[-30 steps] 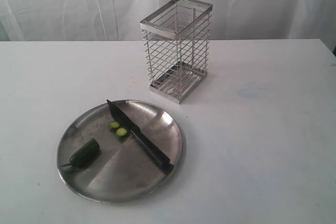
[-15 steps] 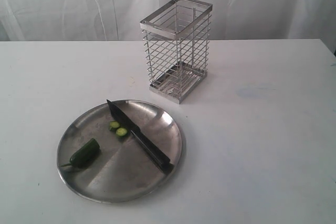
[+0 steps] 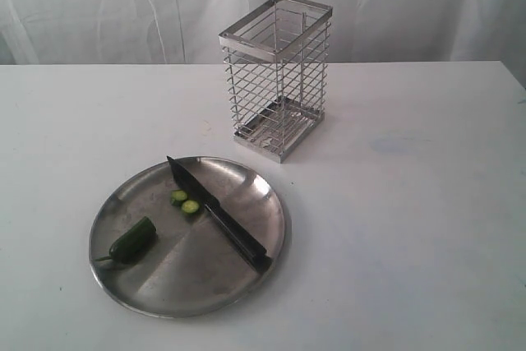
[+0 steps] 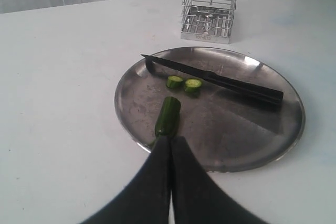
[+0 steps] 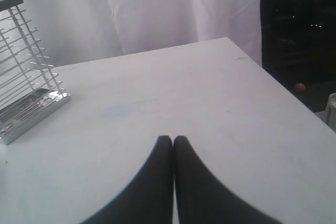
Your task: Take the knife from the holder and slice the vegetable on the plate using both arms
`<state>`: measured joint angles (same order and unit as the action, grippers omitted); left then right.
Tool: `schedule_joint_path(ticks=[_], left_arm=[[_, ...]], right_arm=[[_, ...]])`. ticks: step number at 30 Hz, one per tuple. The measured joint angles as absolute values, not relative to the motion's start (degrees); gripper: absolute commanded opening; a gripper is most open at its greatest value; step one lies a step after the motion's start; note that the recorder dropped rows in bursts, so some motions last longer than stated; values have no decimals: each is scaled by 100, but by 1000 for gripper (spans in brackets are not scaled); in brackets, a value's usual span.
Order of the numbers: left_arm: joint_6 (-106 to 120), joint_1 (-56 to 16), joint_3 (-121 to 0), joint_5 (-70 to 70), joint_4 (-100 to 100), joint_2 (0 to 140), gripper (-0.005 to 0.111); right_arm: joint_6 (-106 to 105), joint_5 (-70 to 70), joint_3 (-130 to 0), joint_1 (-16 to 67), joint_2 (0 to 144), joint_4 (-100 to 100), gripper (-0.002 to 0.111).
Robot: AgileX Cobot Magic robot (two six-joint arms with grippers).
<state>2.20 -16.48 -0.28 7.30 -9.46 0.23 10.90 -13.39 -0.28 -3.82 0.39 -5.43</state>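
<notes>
Well, neither arm shows in the exterior view. Each wrist view shows its own pair. The left fingers (image 4: pixel 155 182) are pressed together on nothing and hang in the air just short of the plate's near rim, in line with the stem end of the chili (image 3: pixel 133 240). I cannot tell their height above the surface.

The chili lies on the left part of the plate. Its long axis runs diagonally, stem toward the near left rim and cut end toward the middle. Two slices (image 3: pixel 185 201) sit beside each other just past it, close against the blade.

The knife (image 3: pixel 218 215) lies flat across the plate, out of the holder (image 3: pixel 278 76). Its tip points to the far left rim and its handle to the near right rim, so its axis crosses the chili's.

Further right, the holder stands upright and empty on the surface (image 3: pixel 427 203). The right fingers (image 5: pixel 157 182) are closed too, empty, over bare surface well apart from the plate.

If more cuts are wanted, I judge the regrasp the weak point. A flat handle on slick steel (little room under it) may skid, swing the blade and scatter the slices. The glossy chili may also roll if pinned off-centre.
</notes>
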Motion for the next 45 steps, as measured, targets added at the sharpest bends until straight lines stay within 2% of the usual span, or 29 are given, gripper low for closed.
schedule_joint_path(ticks=[5,45], left_arm=[[220,-1648,-28,730,-946,23,0],[220,-1648,-28,730,-946,23,0]], right_arm=[[1090,-1339,-28,-178,39,-543,0],[1078,-2084,-28,-169,36,-555,0]])
